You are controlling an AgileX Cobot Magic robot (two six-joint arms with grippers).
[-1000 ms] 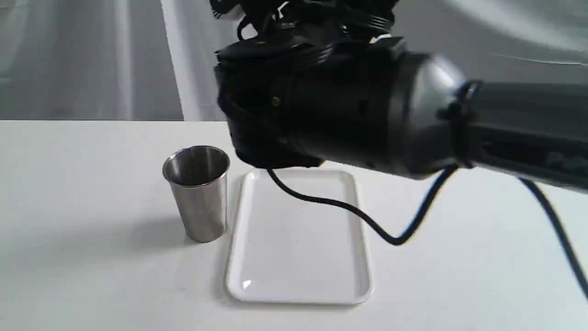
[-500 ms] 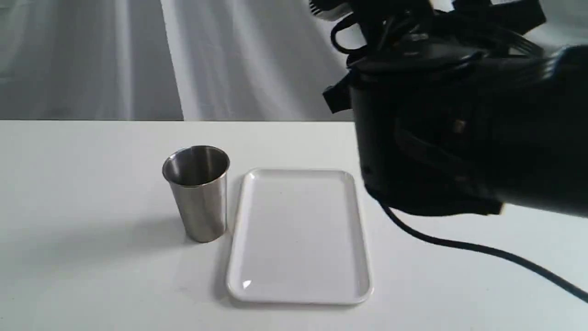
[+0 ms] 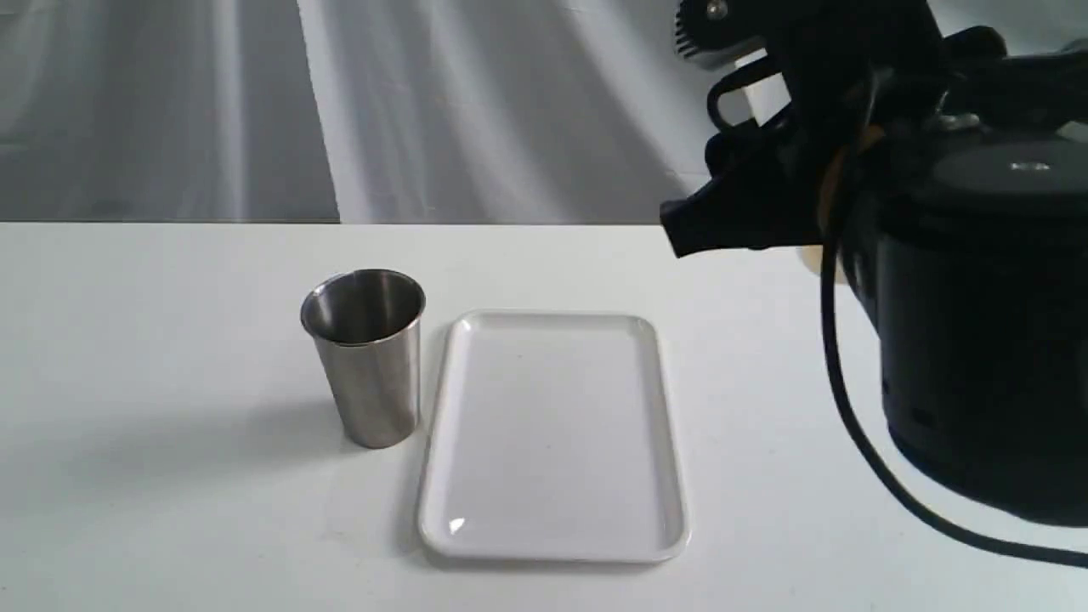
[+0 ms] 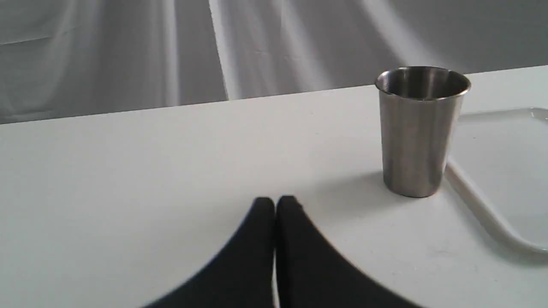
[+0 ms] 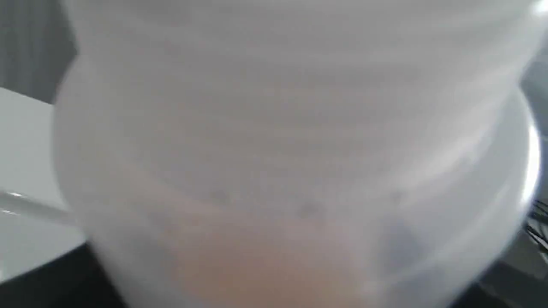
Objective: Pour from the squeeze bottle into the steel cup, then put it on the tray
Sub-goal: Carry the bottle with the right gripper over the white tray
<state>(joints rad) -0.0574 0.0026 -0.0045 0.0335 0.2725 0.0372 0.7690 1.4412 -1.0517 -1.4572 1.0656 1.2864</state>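
Note:
The steel cup (image 3: 367,357) stands upright just left of the white tray (image 3: 671,476), which has nothing on it. At the right, my right gripper (image 3: 748,204) is raised above the table's far right part. Only a cream and amber sliver of the squeeze bottle (image 3: 812,257) shows behind it. In the right wrist view the squeeze bottle (image 5: 274,149) fills the frame, blurred, with amber liquid low in it; the fingers are hidden. My left gripper (image 4: 275,204) is shut on nothing, low over the table, with the steel cup (image 4: 419,132) and the tray (image 4: 483,201) beyond it.
The right arm's bulky black body (image 3: 977,323) and its cable (image 3: 858,433) hang over the table's right side. A grey curtain (image 3: 425,110) closes off the back of the white table (image 3: 170,510).
The right arm has swung from above the cup and tray over to the far right. Cup, tray and left gripper have not moved.

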